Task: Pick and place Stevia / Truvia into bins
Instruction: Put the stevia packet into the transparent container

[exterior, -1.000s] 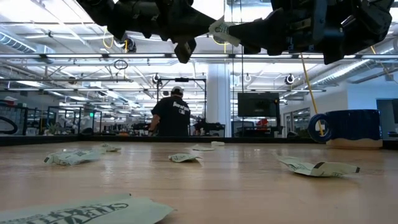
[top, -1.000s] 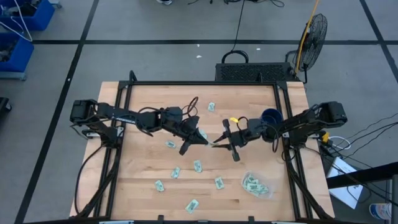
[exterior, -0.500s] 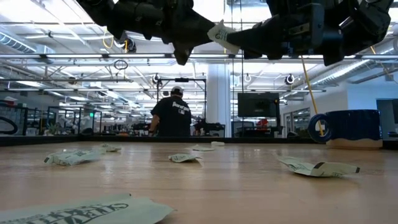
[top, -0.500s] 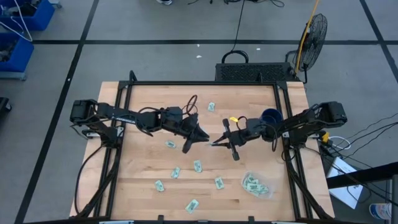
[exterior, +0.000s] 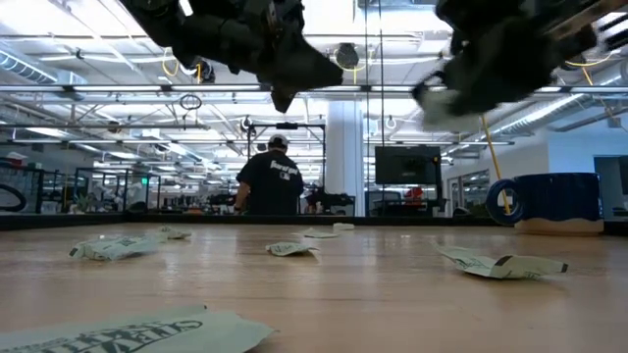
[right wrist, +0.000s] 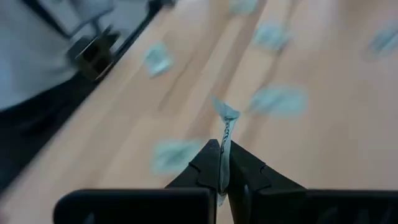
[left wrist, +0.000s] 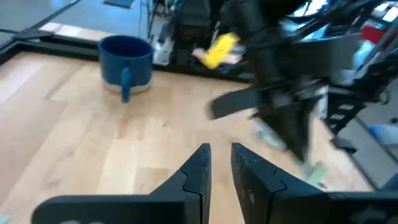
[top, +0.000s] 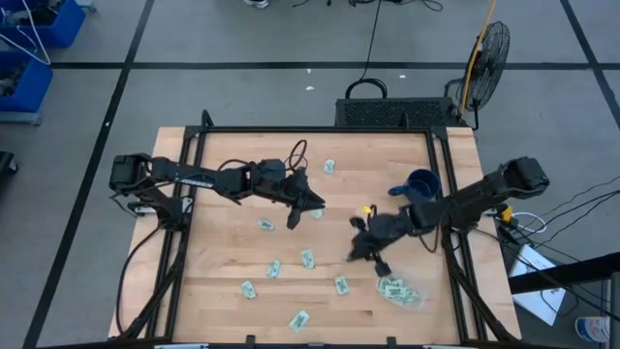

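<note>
Several pale green and white sachets (top: 307, 258) lie flat on the wooden table; more lie in the clear container (top: 397, 289) near the table's near right corner. My right gripper (top: 358, 248) hovers just left of that container, shut on one sachet (right wrist: 225, 115). My left gripper (top: 310, 206) hangs above the table's middle, and its fingers (left wrist: 202, 163) stand a narrow gap apart with nothing between them. In the low view both grippers are well above the table, the left (exterior: 294, 69) and the right (exterior: 461, 88). My right gripper pinches one sachet between its two fingers (right wrist: 211, 155), edge-on. The sachet's free, crumpled end (right wrist: 224, 112) sticks out beyond the fingertips. It is lifted clear of the table.
A dark blue mug (top: 418, 184) stands near the table's right edge, beyond my right gripper. Loose sachets (top: 264, 225) dot the near half of the table, and one (top: 329, 167) lies near the far edge. A person (exterior: 272, 181) stands in the room beyond the table.
The two grippers met tip to tip above the table's middle, with a sachet between them. My right gripper has since swung toward the near edge and the clear container, carrying the sachet. My left gripper has drawn back a little toward the far edge without it.
</note>
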Motion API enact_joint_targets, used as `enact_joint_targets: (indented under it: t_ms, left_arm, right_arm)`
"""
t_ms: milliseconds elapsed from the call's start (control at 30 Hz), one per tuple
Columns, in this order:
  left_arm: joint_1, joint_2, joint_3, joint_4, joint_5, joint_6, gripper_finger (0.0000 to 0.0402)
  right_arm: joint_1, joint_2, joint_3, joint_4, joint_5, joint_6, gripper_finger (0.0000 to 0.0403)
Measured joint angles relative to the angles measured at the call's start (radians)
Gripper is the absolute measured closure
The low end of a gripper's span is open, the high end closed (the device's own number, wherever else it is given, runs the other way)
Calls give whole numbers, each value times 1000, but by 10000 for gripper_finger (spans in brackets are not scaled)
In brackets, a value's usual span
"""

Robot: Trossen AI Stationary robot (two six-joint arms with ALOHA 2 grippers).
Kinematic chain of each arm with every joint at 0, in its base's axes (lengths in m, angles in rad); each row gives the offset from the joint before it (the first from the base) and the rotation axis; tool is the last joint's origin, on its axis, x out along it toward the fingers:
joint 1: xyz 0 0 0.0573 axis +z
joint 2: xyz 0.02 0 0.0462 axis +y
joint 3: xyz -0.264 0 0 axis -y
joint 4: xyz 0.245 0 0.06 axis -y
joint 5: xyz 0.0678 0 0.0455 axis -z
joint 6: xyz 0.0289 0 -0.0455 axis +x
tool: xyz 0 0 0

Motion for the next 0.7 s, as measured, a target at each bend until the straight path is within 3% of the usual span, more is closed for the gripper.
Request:
enact_joint_targets:
  t_ms: [167, 267, 500, 700]
  left_arm:
    - [32, 0, 0, -45, -7, 34, 337]
    - [44, 0, 0, -47, -62, 52, 337]
    - [47, 0, 0, -43, -228, 20, 337]
    - [47, 0, 0, -25, -242, 21, 337]
  right_arm:
    - [130, 0, 107, -327, 51, 363, 395]
    - [192, 0, 161, -471, 77, 567, 395]
    - [312, 1, 218, -602, 73, 933, 395]
    - [389, 0, 218, -799, 74, 1134, 395]
